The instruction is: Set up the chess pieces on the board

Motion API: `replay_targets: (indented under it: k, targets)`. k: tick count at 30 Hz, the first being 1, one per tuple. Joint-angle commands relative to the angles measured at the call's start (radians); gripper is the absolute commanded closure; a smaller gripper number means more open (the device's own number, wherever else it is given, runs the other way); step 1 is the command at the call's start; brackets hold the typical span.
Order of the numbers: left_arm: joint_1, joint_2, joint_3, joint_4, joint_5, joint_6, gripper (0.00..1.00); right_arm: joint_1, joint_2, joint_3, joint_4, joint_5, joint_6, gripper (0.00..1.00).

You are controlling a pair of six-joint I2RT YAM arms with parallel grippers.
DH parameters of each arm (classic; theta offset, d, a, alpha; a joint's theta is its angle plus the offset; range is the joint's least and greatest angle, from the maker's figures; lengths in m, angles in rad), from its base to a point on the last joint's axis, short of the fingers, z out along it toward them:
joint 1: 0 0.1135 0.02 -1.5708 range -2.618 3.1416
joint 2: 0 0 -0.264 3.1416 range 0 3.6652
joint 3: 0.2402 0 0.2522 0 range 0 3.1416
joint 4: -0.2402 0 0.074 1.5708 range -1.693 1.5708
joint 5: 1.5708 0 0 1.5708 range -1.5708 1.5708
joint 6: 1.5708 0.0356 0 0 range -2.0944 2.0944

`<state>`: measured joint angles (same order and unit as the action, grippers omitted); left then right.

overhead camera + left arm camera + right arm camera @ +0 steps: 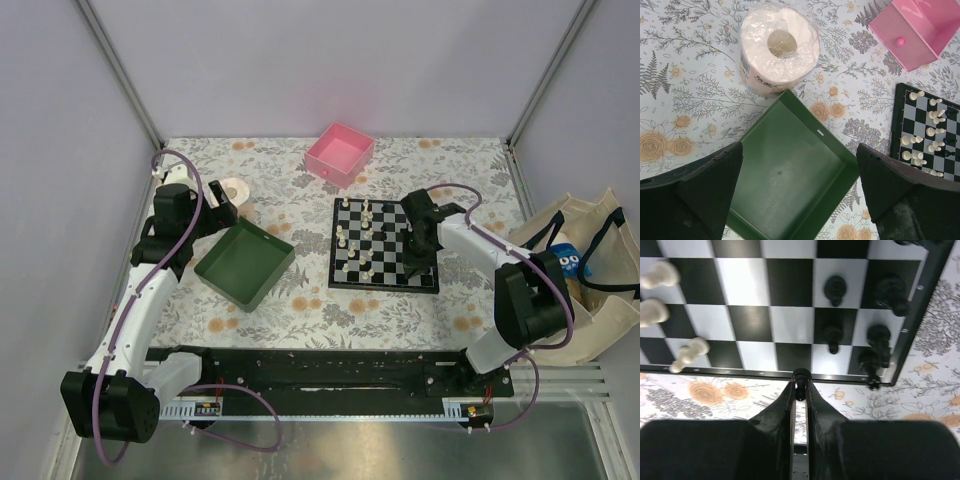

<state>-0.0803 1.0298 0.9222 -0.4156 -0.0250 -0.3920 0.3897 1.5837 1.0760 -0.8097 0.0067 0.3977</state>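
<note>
The board (384,245) lies right of centre on the table, with cream-white chess pieces (362,240) on its left half and black ones (418,262) at its right side. My right gripper (799,388) hangs just off the board's near rim (765,373), shut on a small black chess piece (800,378) pinched between its fingertips. Several black pieces (834,290) stand on squares ahead of it, and white ones (688,354) show at the left. My left gripper (800,185) stands wide open above the green tray (790,170), holding nothing.
A pink box (340,153) stands at the back. A wrapped paper roll (779,47) lies beside the green tray (244,263). A cloth bag (580,270) sits off the table's right edge. The floral cloth (300,300) covers the table.
</note>
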Motion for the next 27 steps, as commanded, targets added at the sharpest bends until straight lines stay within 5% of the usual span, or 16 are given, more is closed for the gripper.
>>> replay_targets:
  k: [1, 27]
  targets:
    - [0.004, -0.011, 0.007, 0.054, 0.02, -0.002, 0.01, -0.055, -0.034, -0.045, -0.003, 0.001, -0.006, 0.89]
    - [0.004, -0.002, 0.004, 0.057, 0.048, -0.008, 0.01, -0.078, 0.016, -0.059, 0.029, 0.013, -0.022, 0.83]
